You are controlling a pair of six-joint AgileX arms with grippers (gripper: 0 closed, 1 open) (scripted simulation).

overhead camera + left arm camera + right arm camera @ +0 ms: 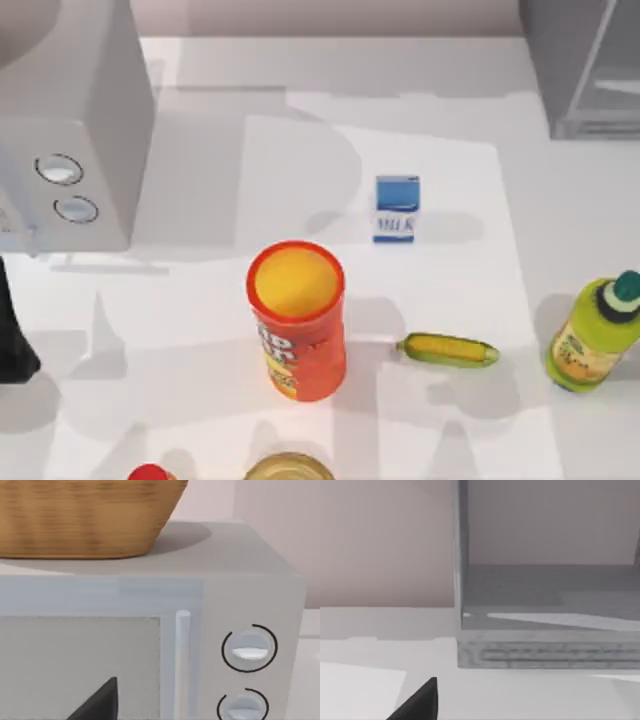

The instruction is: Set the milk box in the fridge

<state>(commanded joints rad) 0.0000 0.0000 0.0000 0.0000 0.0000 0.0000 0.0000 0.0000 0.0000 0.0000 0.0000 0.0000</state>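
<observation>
While both my arms sat parked, the milk box (397, 208) stood upright on the white table (200, 300), approx. mid-table, blue top up, "MILK" front facing the near edge; long axis vertical. It stood apart from the fridge (580, 70), a grey boxy cabinet at the far right corner w/ a mottled grey inner floor (545, 615). Left arm (12, 330) was at the left edge; whether either gripper's fingers were apart or together, I couldn't tell. A microwave (150, 645), w/ two round dials, carried a woven basket (85, 515). Nearer: orange chip can (297, 320), corn cob (447, 349), green bottle (592, 336).
</observation>
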